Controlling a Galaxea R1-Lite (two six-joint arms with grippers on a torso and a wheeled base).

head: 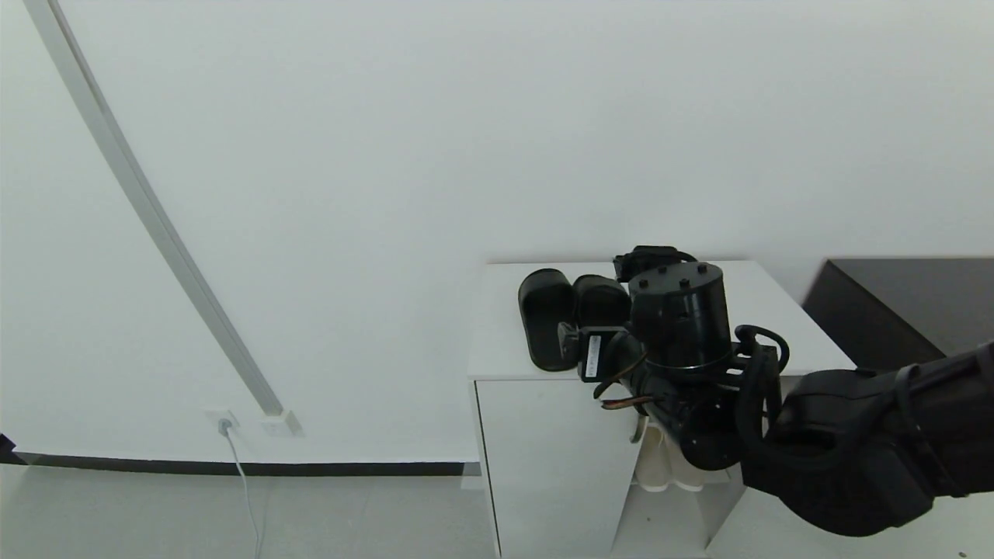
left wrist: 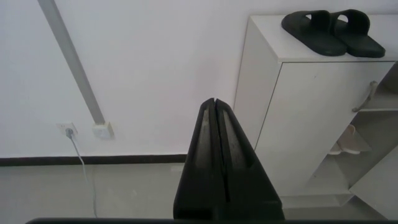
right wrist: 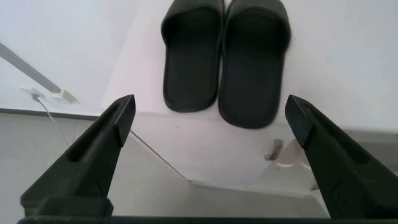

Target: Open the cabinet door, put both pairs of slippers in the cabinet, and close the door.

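White wall [head: 466, 116] | cabinet [head: 505, 341] open, white slippers [head: 660, 466] inside | black slippers [head: 547, 326] on top

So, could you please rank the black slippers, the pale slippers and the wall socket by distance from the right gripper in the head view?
1. Black slippers, on the cabinet, next to the right gripper.
2. Pale slippers, inside the cabinet, below.
3. Wall socket, low on the wall, far left.
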